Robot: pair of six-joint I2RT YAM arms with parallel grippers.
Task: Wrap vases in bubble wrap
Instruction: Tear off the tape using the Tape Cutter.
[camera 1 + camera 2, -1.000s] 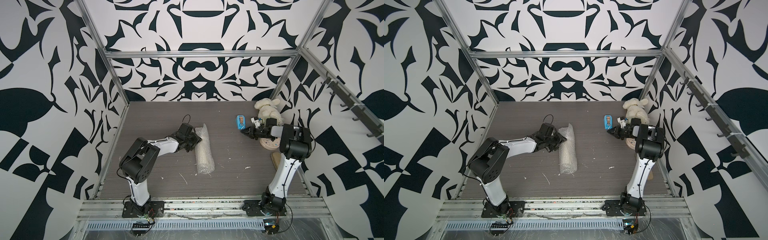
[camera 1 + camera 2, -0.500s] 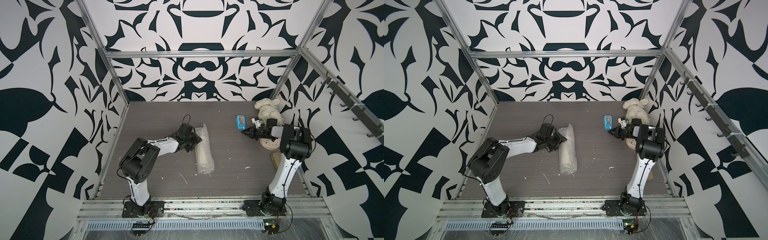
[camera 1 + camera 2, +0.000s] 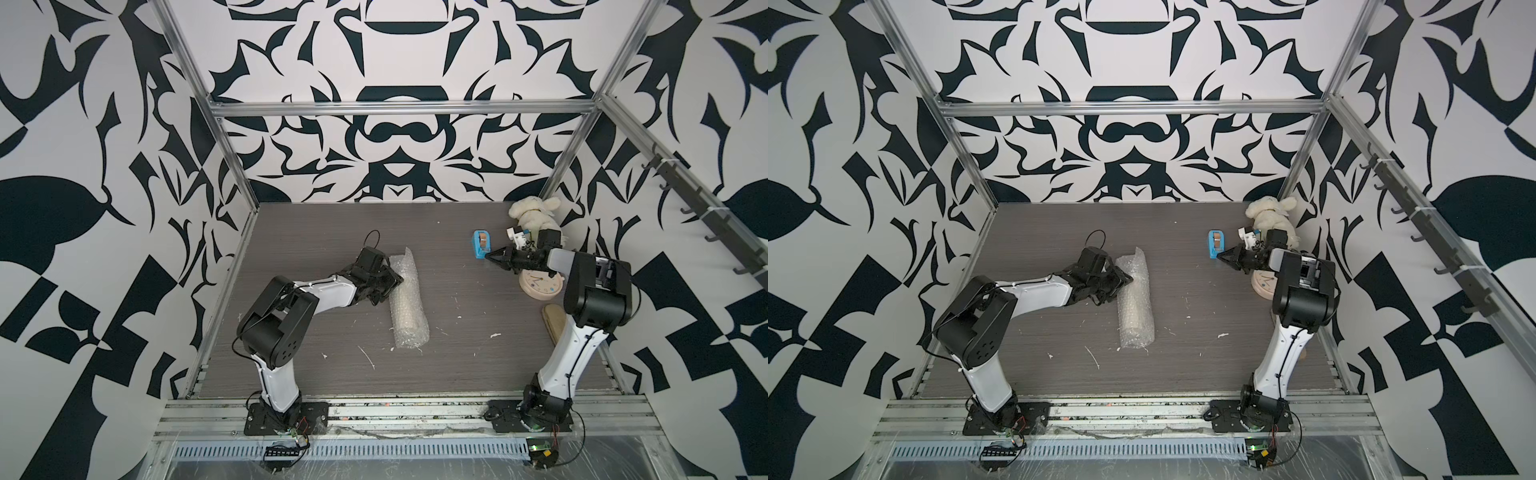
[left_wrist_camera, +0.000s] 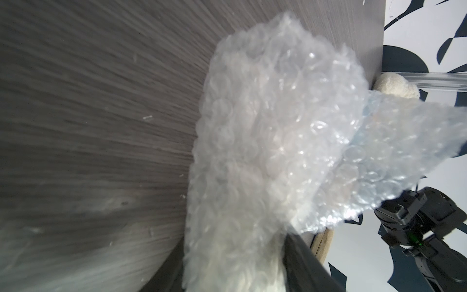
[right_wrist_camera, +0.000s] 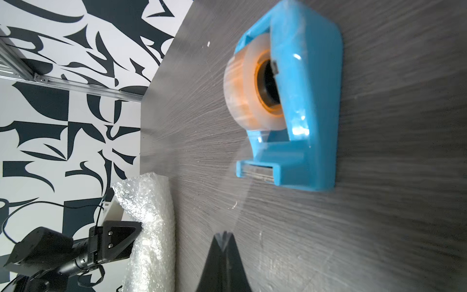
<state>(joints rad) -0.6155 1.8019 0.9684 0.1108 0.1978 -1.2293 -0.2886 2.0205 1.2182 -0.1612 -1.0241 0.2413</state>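
1. At the dispenser's cutter, the right gripper [image 5: 224,236] has its jaws pressed together on what looks like a clear tape strip [image 5: 240,197] leading back to the blue tape dispenser [image 5: 298,106].
2. The left gripper [image 3: 392,279] has its jaws clamped across the bubble wrap [image 3: 409,309], which is rolled around the vase [image 4: 240,270]. The bundle lies in the middle of the counter [image 3: 311,232], well apart from the dispenser.
3. Step judged in hand: drawing tape to seal the roll. Recommended: pull steadily, then tear down across the cutter. Nothing holds the dispenser, so it may slide. The left grip should keep the loose flap from springing open.
4. Against one second prior: the right jaws stood slightly apart and are now together. The left arm and bundle are unchanged.
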